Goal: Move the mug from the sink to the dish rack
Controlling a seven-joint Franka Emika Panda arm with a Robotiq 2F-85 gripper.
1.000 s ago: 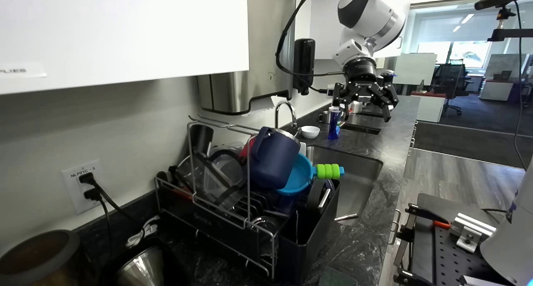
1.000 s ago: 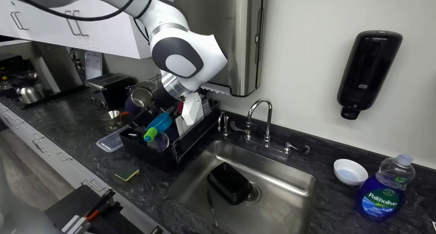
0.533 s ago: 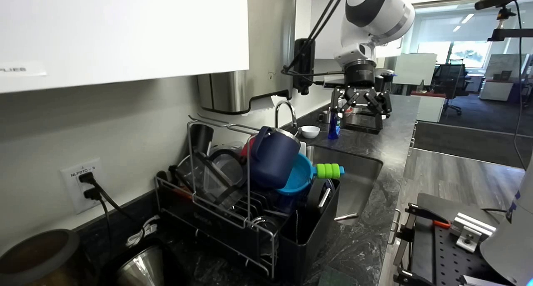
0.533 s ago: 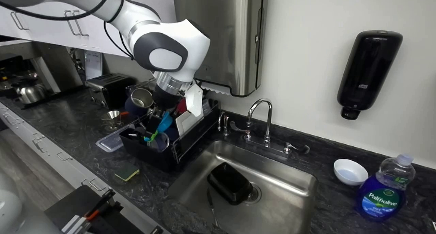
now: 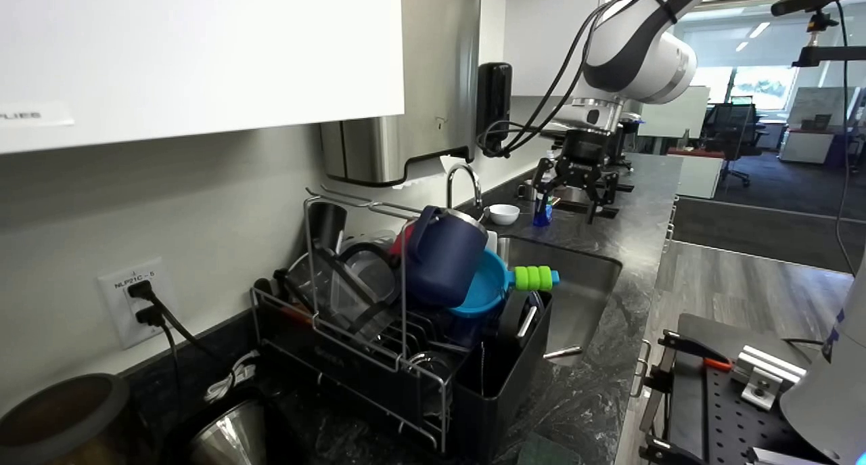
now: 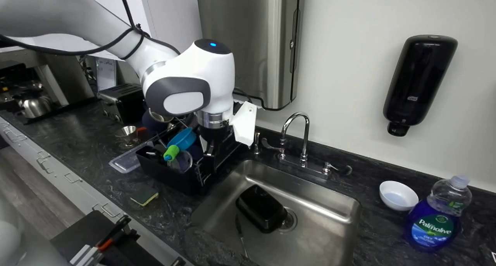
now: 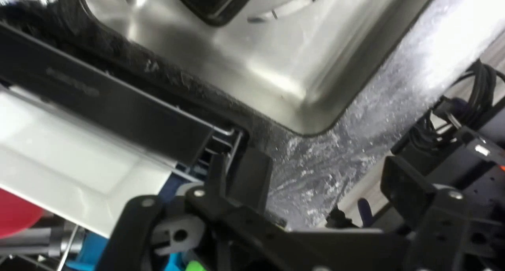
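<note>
The navy mug [image 5: 443,262] lies tilted on top of the dishes in the dish rack [image 6: 164,177], its steel rim up; the arm partly covers the mug [image 6: 155,120] in an exterior view. Nothing is touching it from my gripper [image 5: 567,206], which stands open in the air. In the wrist view the gripper [image 7: 327,180] has wide-apart fingers [image 7: 252,176], with countertop and floor showing between them. It hangs above the sink-side edge of the rack, beside the sink [image 6: 310,242]. The sink holds a black container [image 6: 261,208] and a knife [image 6: 241,235], no mug.
A cyan bowl [image 5: 482,285] with a green grip leans in the rack near the mug. The curved faucet [image 6: 304,136] rises behind the sink. A white bowl [image 6: 399,196], a blue soap bottle [image 6: 434,217] and a sponge [image 6: 144,196] sit on the counter. A steel dispenser [image 6: 252,45] overhangs.
My gripper has come down and swung from above the rack toward the sink, turning more downward, staying open throughout. The mug and the other dishes have not moved.
</note>
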